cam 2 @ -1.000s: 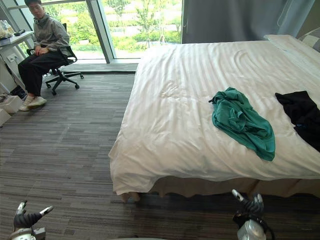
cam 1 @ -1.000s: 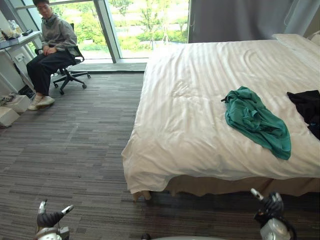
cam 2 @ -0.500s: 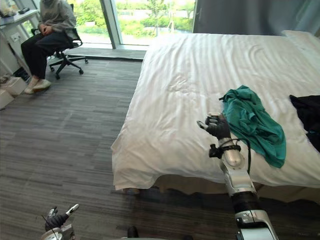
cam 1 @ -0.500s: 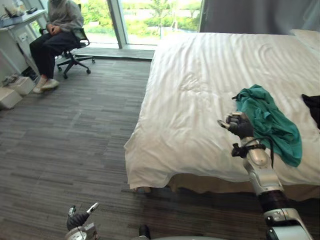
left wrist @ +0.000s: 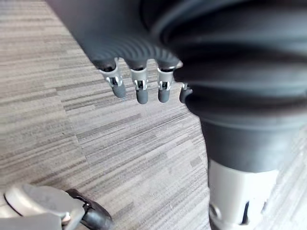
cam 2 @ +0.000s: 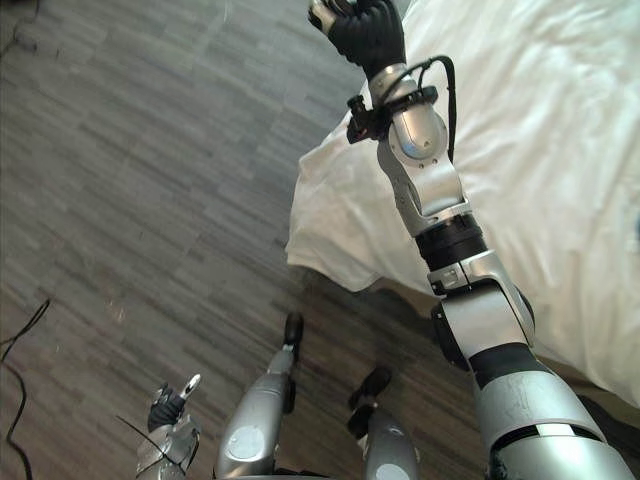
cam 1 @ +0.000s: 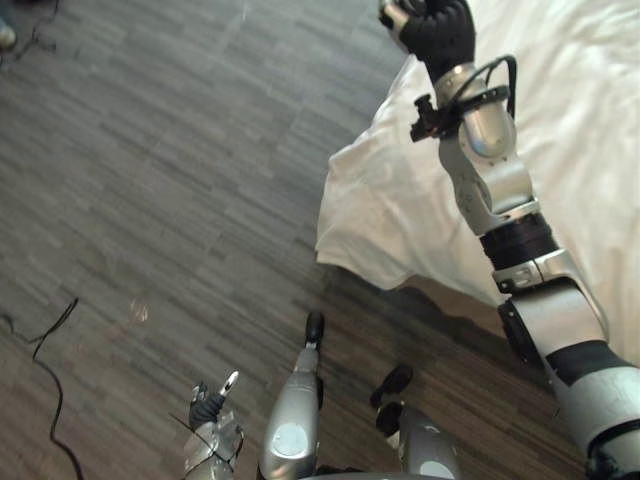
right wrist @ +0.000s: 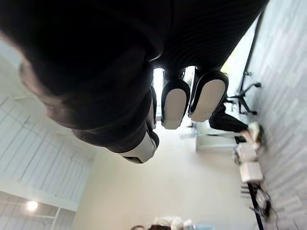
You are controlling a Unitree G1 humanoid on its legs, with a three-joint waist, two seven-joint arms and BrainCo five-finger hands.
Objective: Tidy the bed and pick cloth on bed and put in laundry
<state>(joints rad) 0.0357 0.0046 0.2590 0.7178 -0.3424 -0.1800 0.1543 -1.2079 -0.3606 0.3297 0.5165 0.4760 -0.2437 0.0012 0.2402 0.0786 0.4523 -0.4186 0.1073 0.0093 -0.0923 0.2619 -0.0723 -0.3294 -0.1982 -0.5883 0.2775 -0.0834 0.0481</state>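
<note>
— Grey carpet (cam 1: 150, 200) lies nearest us. At the lower left of the head view our left hand (cam 1: 210, 408) hangs over it, fingers loose, holding nothing.
— Past it we see the bed (cam 1: 590, 120) in the upper right, a corner of its white sheet (cam 1: 380, 210) drooping toward the floor.
— And our right hand (cam 1: 435, 30)?
— We see it raised at the top edge, by the bed's side, clenched into an empty fist. Farthest off, its wrist view catches a seated person (right wrist: 225, 120).
</note>
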